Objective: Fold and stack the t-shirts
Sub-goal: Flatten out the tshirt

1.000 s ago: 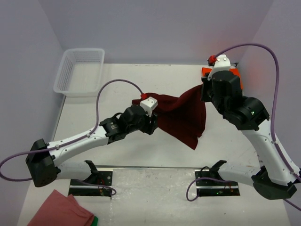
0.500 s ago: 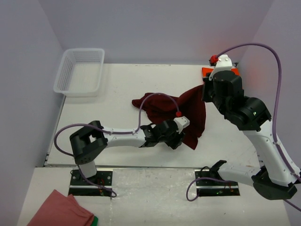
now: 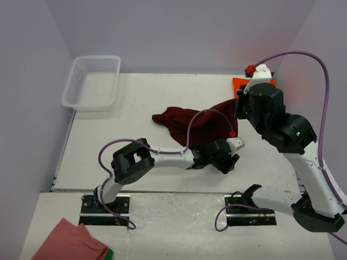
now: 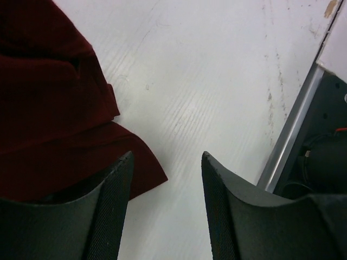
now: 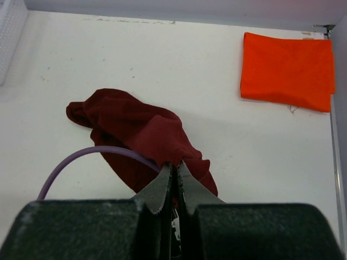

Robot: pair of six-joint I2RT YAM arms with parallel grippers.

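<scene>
Maroon t-shirt (image 3: 198,122): soft matte knit, dark red, lying mid-worktop. Its left end is a crumpled, rounded heap resting on the surface. The right end is drawn up into a creased ridge towards my right arm.

My right gripper (image 5: 174,179) is clenched on that raised ridge. In the right wrist view the two tapered fingers meet flat, with a fold of maroon fabric pinched at their tips.

My left gripper (image 4: 165,184) sits low at the near edge of the shirt, released. Its dark, fine-meshed fingers (image 4: 114,211) are spread, with maroon fabric and bare worktop between them. A rounded corner of the maroon hem lies just beside the left-hand finger; I cannot tell whether they touch.

Orange t-shirt (image 5: 286,70): bright orange-red, folded into a flat, lightly wrinkled rectangle in the far right corner, well apart from the maroon one.

Worktop (image 3: 141,92): white, smooth, faintly scuffed and speckled.

A glossy purple cable (image 5: 92,157) arcs over the maroon fabric. A white plastic lattice basket (image 3: 92,81) stands at the far left corner. A salmon-pink cloth (image 3: 70,244) with a green edge lies at near left, in front of the arm bases.
</scene>
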